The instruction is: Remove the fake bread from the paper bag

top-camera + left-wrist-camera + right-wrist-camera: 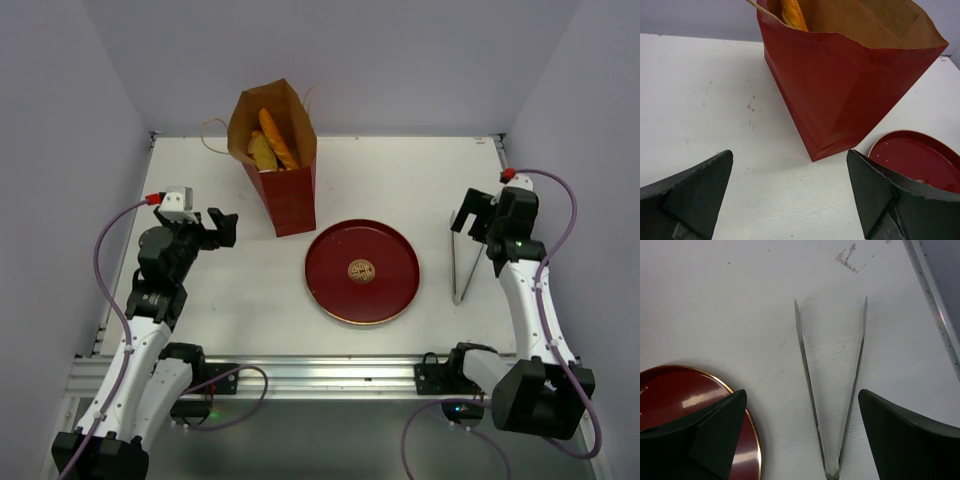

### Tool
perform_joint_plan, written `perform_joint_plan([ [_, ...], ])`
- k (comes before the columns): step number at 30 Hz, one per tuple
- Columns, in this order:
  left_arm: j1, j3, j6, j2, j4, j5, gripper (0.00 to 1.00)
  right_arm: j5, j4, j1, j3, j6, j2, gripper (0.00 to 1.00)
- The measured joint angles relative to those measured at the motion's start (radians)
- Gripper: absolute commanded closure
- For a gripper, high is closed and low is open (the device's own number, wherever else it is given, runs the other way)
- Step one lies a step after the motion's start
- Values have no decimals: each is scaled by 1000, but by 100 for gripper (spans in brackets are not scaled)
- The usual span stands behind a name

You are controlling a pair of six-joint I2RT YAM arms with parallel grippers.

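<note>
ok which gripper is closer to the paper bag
The left gripper: it sits just left of the paper bag, open toward its red side. The right gripper is beyond the red plate, above the metal tongs.

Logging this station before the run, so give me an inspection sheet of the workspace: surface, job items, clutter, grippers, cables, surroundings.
Surface: white table, a few small scuffs.
Job's things: paper bag upright toward the back left; fake bread inside, loaves showing at the open top.
Clutter: red plate, bare except a gold centre emblem; metal tongs lying right of it.
Grippers: left gripper open, facing the bag; right gripper open, above the tongs.
Cables: purple cables looping along both arms.
Surroundings: plain pale walls on three sides; nothing else seen.
</note>
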Motion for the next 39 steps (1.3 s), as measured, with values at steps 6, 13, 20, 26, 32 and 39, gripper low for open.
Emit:
perform_joint_plan([
  [6, 0, 0, 0, -1, 1, 0, 0, -5, -2, 0, 8, -5, 3, 1],
  [13, 0, 0, 0, -1, 1, 0, 0, -87, 2, -6, 3, -66, -16, 1],
  [20, 0, 0, 0, 3, 1, 0, 0, -378, -25, -5, -51, -326, -99, 1],
  [26, -1, 0, 0, 6, -4, 0, 0, -448, -141, 0, 18, -465, -69, 1],
  [32, -1, 0, 0, -29, -6, 1, 0, -355, -160, 0, 46, -404, 122, 1],
  [39, -1, 0, 0, -58, -7, 2, 0, -187, -148, -16, 13, -289, 220, 1],
])
